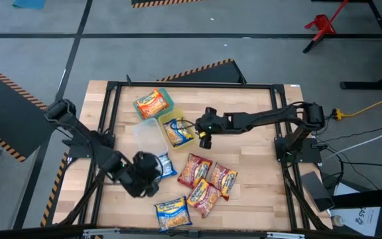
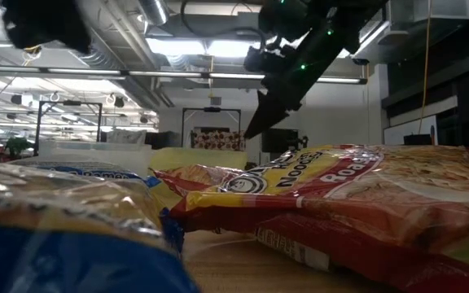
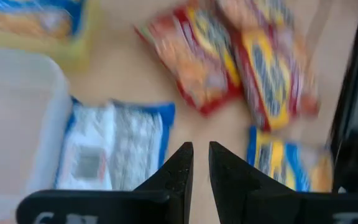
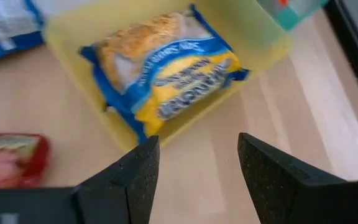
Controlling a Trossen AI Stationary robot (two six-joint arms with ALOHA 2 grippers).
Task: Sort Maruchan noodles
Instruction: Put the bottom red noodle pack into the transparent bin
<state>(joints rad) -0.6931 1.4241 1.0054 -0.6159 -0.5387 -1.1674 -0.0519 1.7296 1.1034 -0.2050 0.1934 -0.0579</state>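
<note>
The wooden table (image 1: 257, 126) carries three containers near its 11 o'clock region and several loose noodle packets toward 6 o'clock.

Left gripper (image 3: 201, 163): positioned at about 8 o'clock on the table in the high view, well above the tabletop. Its fingers (image 3: 179, 168) stand almost together with a narrow gap between them, and nothing is pinched in that gap. A blue-and-white packet (image 3: 114, 152) lies face down below and beside the fingertips, next to the wall of the clear container (image 1: 149, 135).

Right gripper (image 4: 194, 165): positioned near table centre, at about 12 o'clock from the loose packets. Its fingers (image 4: 138, 174) are spread wide and hold nothing. It hangs over bare wood just beside the yellow container (image 4: 253, 37).

Task items:
- One blue-and-yellow packet (image 4: 166, 78) lies inside the yellow container, slightly skewed.
- One orange packet (image 1: 151, 103) lies in the green container (image 1: 167, 97), at 11 o'clock.
- Three red-brown packets (image 1: 206, 180) lie in an overlapping cluster at about 5 o'clock from table centre.
- One further blue-and-yellow packet (image 1: 172, 212) lies at 6 o'clock near the table's front edge, touching the red-brown cluster.

In the low view the nearest red-brown packet fills the foreground, and the right arm (image 2: 300, 57) descends from above behind it.
</note>
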